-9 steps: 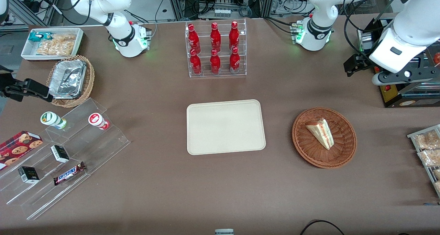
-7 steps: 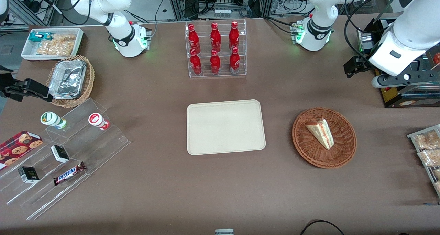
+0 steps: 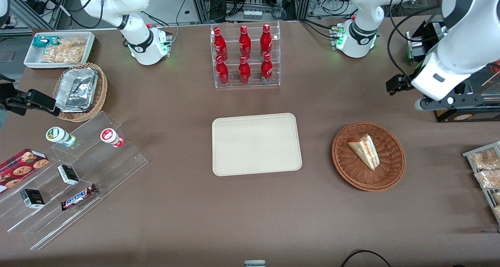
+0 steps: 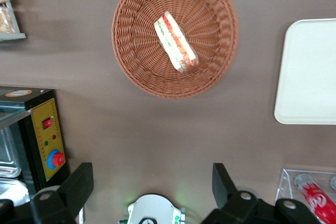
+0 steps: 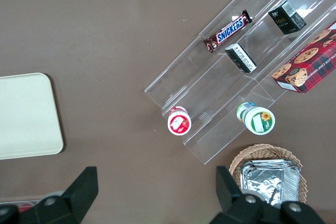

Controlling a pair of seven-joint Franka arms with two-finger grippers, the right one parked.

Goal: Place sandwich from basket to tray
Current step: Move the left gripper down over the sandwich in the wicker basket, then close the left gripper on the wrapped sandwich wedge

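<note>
On the brown bench point(image 3: 175, 228) we find the flat cream-beige rectangular tray point(image 3: 256, 144) bare, ready as the destination. Beside it, toward the working arm's end, the round reddish-brown wicker basket point(image 3: 368, 156) holds the triangular white-bread sandwich point(image 3: 364, 150), lying on its side. Our claw point(image 4: 152, 192) hangs above the bench near the basket, fingers spread wide, holding nothing, positioned for descent.

"SNICKERS" in blue letters on the brown candy bar point(image 5: 229, 30), lying on the clear stepped display stand point(image 5: 220, 82); same word readable on that bar in the front view point(image 3: 78, 196). No other wording legible: labels on red bottles point(image 3: 244, 70), small dark boxes point(image 5: 286, 17) and cookie box point(image 5: 307, 68) too small to read.
</note>
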